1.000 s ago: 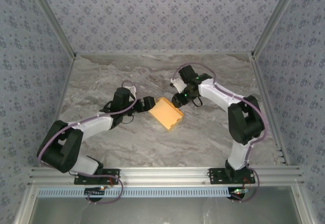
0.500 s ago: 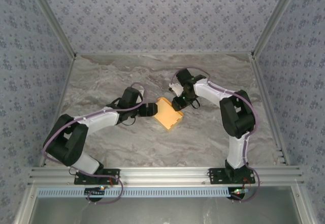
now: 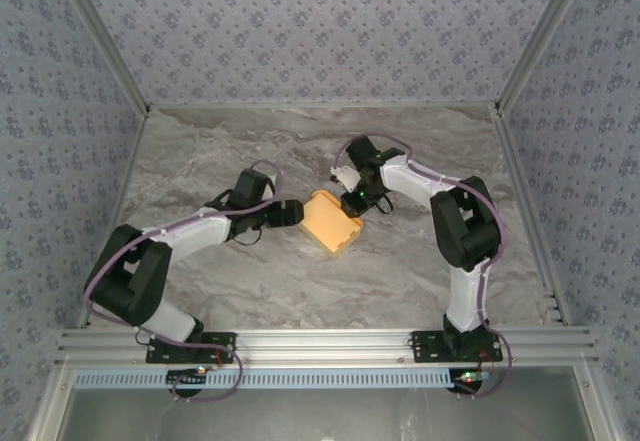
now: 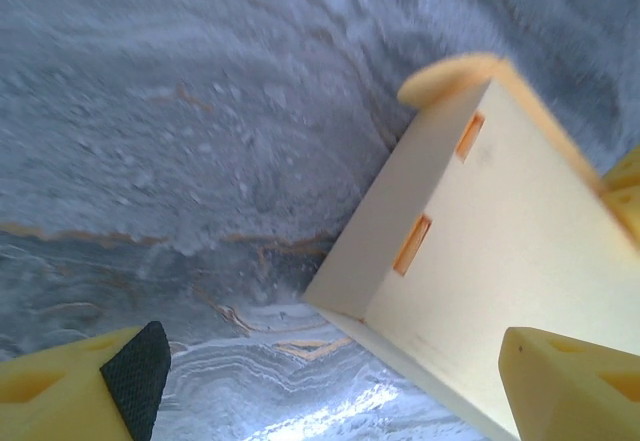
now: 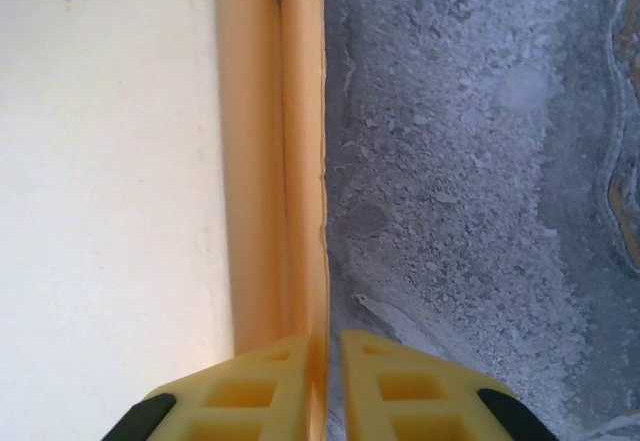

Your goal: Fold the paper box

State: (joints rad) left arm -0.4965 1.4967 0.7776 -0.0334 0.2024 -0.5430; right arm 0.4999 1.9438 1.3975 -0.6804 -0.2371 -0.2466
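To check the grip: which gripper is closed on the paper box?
The right gripper: its fingers pinch the thin side wall of the paper box. The left gripper stands wide open at the box's other side.

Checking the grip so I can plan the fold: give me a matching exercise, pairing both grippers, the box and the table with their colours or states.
1 left gripper
2 right gripper
3 paper box
4 table

a grey marbled
b shut on a box wall
c open
d tan-yellow, lying between the grippers

Pairs: 1c, 2b, 3d, 4a
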